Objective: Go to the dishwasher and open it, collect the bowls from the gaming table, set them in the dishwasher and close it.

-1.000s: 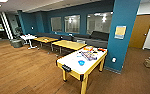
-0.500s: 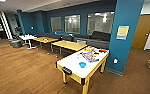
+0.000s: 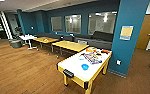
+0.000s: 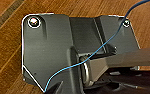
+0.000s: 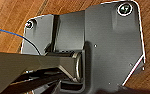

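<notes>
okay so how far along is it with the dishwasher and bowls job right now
Nothing looks finished from here. The head view shows a lounge with a wooden floor, a white-topped game table carrying scattered items, and yellow tables behind it. Both wrist views look down at floorboards. Opening the dishwasher, collecting and loading the bowls, and closing it remain.

Dark grey wrist plate point(image 4: 48, 50) with round silver corner fittings point(image 4: 34, 22), thin blue cable point(image 4: 91, 53).
</notes>
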`<state>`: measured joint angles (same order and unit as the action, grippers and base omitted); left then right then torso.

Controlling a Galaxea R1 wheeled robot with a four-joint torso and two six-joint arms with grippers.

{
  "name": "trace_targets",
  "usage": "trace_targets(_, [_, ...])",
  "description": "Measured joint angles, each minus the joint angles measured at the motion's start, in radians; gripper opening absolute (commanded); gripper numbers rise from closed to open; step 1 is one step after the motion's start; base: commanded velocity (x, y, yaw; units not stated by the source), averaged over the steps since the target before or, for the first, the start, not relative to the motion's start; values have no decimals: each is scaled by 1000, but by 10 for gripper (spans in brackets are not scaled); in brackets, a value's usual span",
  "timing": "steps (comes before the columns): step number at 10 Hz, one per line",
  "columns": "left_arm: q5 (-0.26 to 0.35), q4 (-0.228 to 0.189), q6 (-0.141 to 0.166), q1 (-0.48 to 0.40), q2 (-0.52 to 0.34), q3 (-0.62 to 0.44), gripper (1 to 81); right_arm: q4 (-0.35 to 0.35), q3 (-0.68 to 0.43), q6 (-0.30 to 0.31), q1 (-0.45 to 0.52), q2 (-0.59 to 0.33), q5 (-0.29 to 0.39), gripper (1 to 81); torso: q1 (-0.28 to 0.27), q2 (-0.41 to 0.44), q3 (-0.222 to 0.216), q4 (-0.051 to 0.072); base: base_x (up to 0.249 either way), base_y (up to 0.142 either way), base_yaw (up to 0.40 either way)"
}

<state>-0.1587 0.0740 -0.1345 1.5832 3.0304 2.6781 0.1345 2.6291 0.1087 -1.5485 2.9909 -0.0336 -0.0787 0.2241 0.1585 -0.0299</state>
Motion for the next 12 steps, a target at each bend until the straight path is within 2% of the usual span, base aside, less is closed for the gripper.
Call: trace_targets(12, [0, 0, 0, -3, 2, 0, 811, 0, 0, 0, 0, 3, 0, 811, 0, 0, 0, 0, 132, 86, 0])
